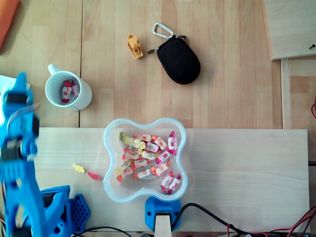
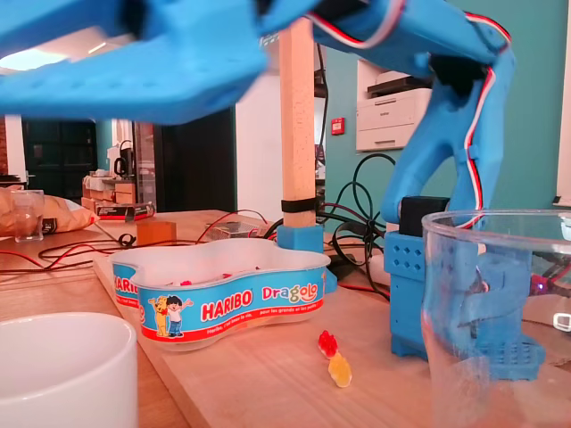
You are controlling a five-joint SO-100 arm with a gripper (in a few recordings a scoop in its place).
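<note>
Mug [image 1: 85,99] holds wrapped sweets [image 1: 69,91]; tub [image 1: 111,190] holds many more.

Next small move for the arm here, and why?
Probably ease the pincer back toward the arm's base, away from the white mug. In the overhead view its tip sits just left of the mug, which holds wrapped sweets. The tip is blurred, so I cannot tell whether it grips anything.

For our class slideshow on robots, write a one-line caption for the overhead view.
Blue arm beside a white mug, a clear tub of wrapped sweets, two loose gummies and a black pouch.
</note>
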